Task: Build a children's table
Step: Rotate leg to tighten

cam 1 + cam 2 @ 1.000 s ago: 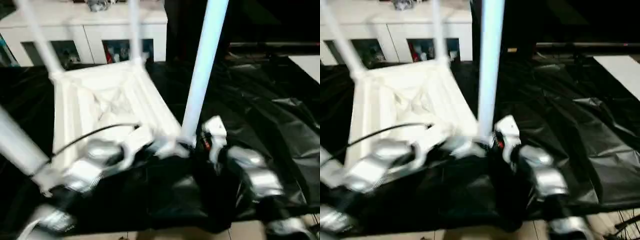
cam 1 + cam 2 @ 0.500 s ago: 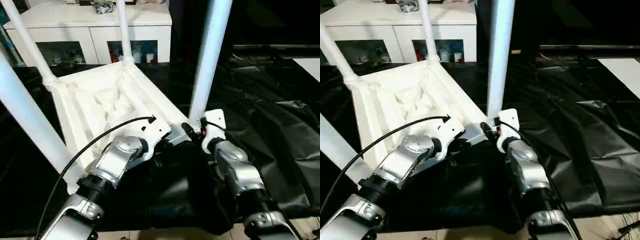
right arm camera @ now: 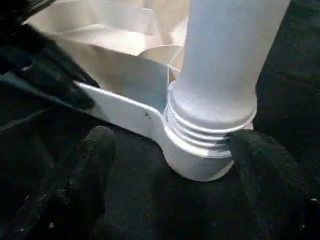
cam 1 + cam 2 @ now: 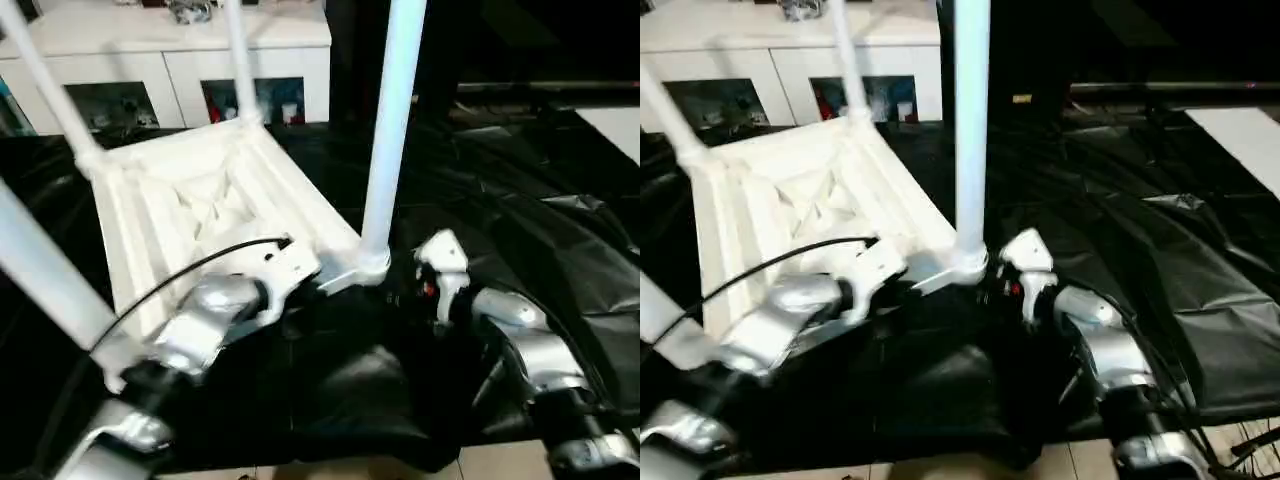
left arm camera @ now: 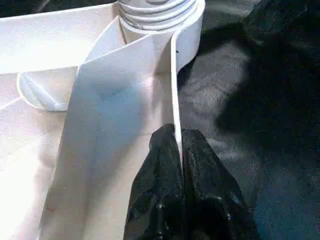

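The children's table (image 4: pixel 200 200) lies upside down on black sheeting, its ribbed underside facing up and its white legs standing in the corner sockets. My left gripper (image 5: pixel 177 137) is shut on the thin rim (image 5: pixel 172 85) of the top, just short of the near right socket (image 4: pixel 368 265). My right gripper (image 3: pixel 177 150) stands open around the base of the near right leg (image 4: pixel 390 130). Its black fingers (image 3: pixel 95 160) sit one on each side of the socket, not pressing on it.
A white cabinet (image 4: pixel 170 50) with glass-fronted compartments stands behind the table. Crumpled black sheeting (image 4: pixel 520 200) covers the work table to the right. A black cable (image 4: pixel 180 275) arcs over my left forearm. Three other legs (image 4: pixel 240 60) rise around the work.
My right gripper's fingers have spread wider and its wrist has drawn slightly back from the leg. The left gripper keeps its hold on the rim. The head camera has shifted.
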Tool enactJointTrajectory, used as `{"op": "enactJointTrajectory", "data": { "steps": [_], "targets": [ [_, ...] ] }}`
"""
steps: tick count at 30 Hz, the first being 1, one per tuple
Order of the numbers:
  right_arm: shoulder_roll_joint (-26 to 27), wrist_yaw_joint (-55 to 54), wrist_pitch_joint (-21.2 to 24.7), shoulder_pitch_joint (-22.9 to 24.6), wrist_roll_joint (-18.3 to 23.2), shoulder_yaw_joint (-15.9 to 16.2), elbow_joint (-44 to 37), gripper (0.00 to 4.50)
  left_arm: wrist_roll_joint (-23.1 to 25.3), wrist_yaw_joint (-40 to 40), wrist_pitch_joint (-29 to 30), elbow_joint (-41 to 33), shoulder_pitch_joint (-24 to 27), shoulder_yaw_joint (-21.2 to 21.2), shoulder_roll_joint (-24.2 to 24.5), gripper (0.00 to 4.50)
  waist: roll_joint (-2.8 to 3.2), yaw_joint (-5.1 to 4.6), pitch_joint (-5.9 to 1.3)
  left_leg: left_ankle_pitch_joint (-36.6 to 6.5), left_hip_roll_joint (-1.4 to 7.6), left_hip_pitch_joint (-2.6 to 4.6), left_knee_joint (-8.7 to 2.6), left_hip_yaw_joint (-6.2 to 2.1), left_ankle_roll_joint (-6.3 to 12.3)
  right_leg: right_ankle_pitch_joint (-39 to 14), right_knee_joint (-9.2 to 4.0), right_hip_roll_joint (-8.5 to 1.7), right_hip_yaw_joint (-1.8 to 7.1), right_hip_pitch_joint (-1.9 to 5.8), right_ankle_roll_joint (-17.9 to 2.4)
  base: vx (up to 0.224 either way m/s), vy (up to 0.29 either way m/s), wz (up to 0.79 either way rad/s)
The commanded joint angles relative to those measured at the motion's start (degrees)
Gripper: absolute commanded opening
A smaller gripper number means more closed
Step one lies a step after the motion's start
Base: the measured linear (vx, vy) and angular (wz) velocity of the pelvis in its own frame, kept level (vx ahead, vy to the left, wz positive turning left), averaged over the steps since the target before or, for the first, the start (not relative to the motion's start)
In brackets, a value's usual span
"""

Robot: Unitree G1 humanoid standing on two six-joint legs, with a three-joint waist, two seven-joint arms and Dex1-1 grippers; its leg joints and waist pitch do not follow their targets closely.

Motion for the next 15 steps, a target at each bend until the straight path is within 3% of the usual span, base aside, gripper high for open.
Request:
{"op": "enactJointTrajectory", "data": {
  "steps": [1,5,8,14,15],
  "targets": [
    [-1.7,3.7,-1.4,0.5,0.9,0.7,-1.9,3.91,-2.6,-6.5,-2.4,-2.2,1.6,-1.8,1.2,0.00,-0.85,0.44,-2.85,-13.0,3.26,0.35,-4.15,-1.63,4.01,-16.0,-4.43,-3.49,2.60,2.33,-11.9,0.000,0.000,0.00],
    [-2.9,5.9,-1.4,0.4,2.0,1.1,-2.2,3.91,-4.3,-10.7,-1.6,-5.0,2.6,-2.2,2.8,0.00,-0.53,0.96,-3.01,-11.4,3.46,0.68,-4.06,-1.42,4.34,-11.4,-3.84,-3.29,2.67,2.24,-13.7,0.000,0.000,0.00],
    [-2.9,7.4,-1.9,0.2,1.8,1.4,-2.1,3.91,-4.6,-12.1,-1.5,-6.0,3.2,-2.1,3.9,0.00,-0.38,1.22,-2.99,-10.4,3.43,0.51,-3.95,-1.36,4.59,-8.2,-3.46,-3.30,2.60,2.43,-14.7,0.000,0.000,0.00],
    [-2.4,10.5,-1.7,0.6,2.5,2.6,-2.0,3.91,-4.9,-12.9,-1.7,-6.0,3.2,-1.8,4.3,0.00,-0.44,1.49,-2.62,-12.7,3.41,0.51,-4.21,-1.44,3.55,-12.7,-3.93,-3.48,2.69,2.42,-13.6,0.000,0.000,0.00],
    [-2.3,10.7,-1.6,0.6,2.6,2.6,-1.8,3.75,-4.9,-12.9,-1.7,-6.1,3.2,-1.8,4.3,0.00,-0.50,1.48,-2.65,-12.9,3.43,0.55,-4.24,-1.46,3.36,-13.0,-3.94,-3.46,2.69,2.43,-13.4,0.000,0.000,0.00]
  ]
}}
